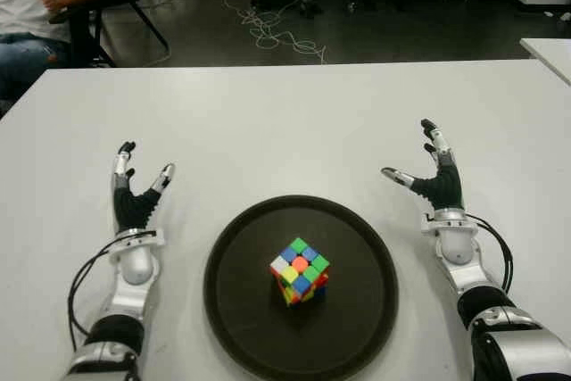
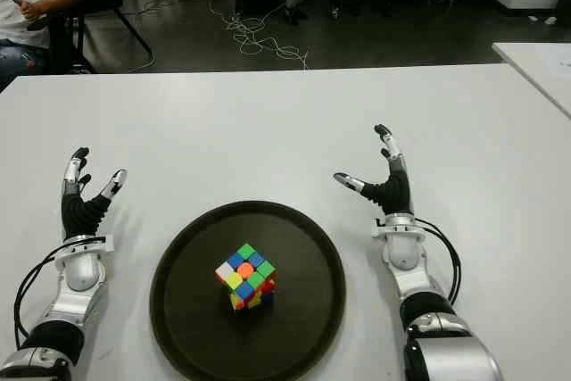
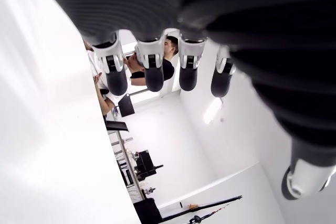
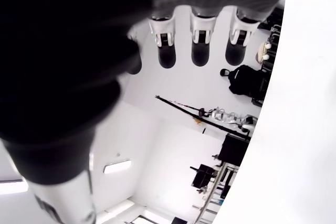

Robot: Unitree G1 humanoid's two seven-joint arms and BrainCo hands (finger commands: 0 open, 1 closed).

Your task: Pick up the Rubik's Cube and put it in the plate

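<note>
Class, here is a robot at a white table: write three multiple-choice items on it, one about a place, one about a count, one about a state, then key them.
1. Where is the cube?
A. On the plate
B. On the bare table
C. In a robot hand

2. How many plates are on the table?
A. Three
B. One
C. Two

3. How are the robot hands?
A. Both gripping the cube
B. One closed on the plate
C. Both open, holding nothing

Key: 1 A, the cube stands near the plate's middle. 2 B, only one dark round plate shows. 3 C, the left robot hand and right robot hand flank the plate with fingers spread.
</note>
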